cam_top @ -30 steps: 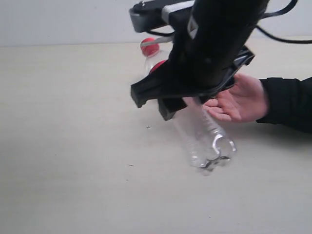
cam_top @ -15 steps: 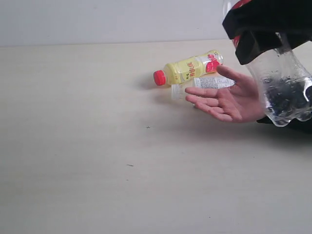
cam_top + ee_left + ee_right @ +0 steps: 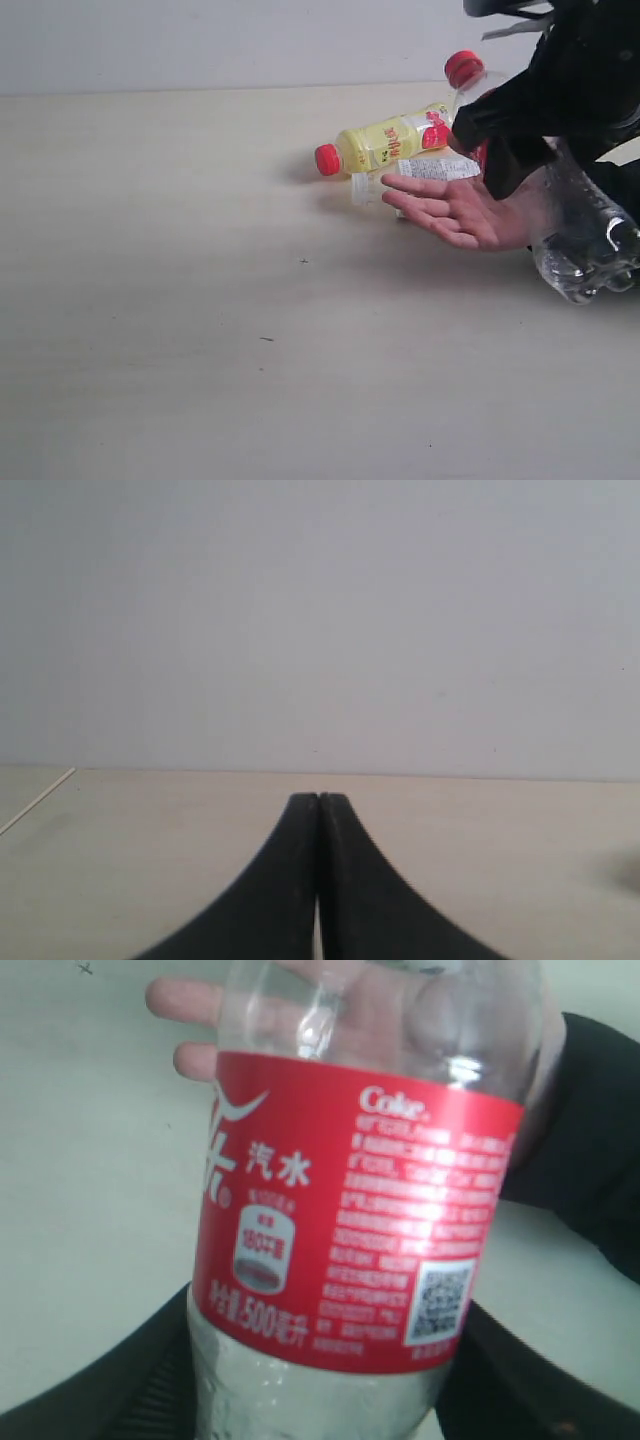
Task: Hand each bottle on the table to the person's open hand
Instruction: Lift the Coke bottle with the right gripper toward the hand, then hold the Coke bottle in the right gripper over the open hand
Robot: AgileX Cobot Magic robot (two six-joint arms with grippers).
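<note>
Exterior: reads as mid-handover. Got the right gripper clamped across the clear bottle, fingers spread wide around its labelled middle. Tilted: red cap up behind the fingers, ribbed base down past them on the near side. Found the hand palm-up right under the fingertips and close to the bottle; can't tell contact from here. Out beyond the fingers, by the hand's tips: yellow bottle lying on the table, plus a pale labelled bottle lying just beside it. No sign of a fourth.

Left wrist: left gripper with fingers pressed together, nothing between them. Only bare table and wall ahead of the tips. Idle.

Right wrist: mostly clear bottle in frame. Red wrap label with white print and a QR square, transparent plastic either side, little or nothing inside as far as visible. Dark fingers hugging it on both sides at the label's edge. Past the fingers, through and beside the plastic: the hand and its black sleeve.

Next, as a judgement: ease down until the palm takes the weight, then open the fingers. Avoid an early release, since smooth round plastic likely rolls off an open palm. Then go for the yellow bottle.
</note>
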